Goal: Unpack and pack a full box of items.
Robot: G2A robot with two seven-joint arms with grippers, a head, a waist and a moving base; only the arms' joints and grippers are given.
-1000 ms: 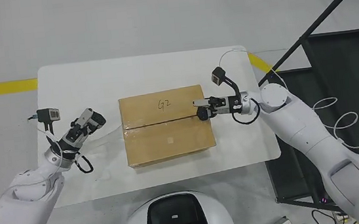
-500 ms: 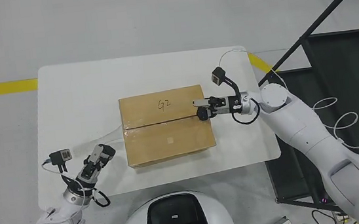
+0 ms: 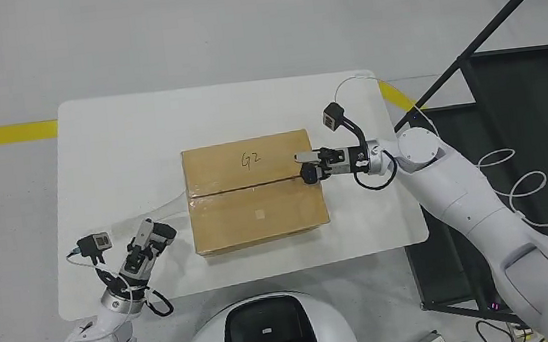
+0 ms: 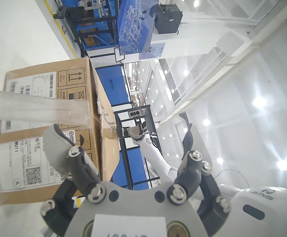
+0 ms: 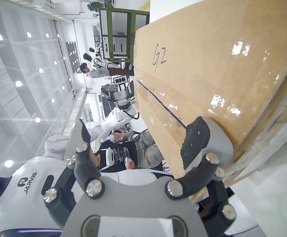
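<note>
In the middle of the white table a closed cardboard box is set, its top flaps met along a seam with glossy clear tape over it. At the right end of that seam the right gripper is held with its jaws spread. One padded finger is seen against the cardboard just beside the seam, the other clear of the box. Near the table's front left corner the left gripper is held, spread wide, holding nothing and pointed toward the box's labelled left side. A strip of clear tape is seen stretched out from that side toward the left gripper; whether a finger touches it cannot be told.
</note>
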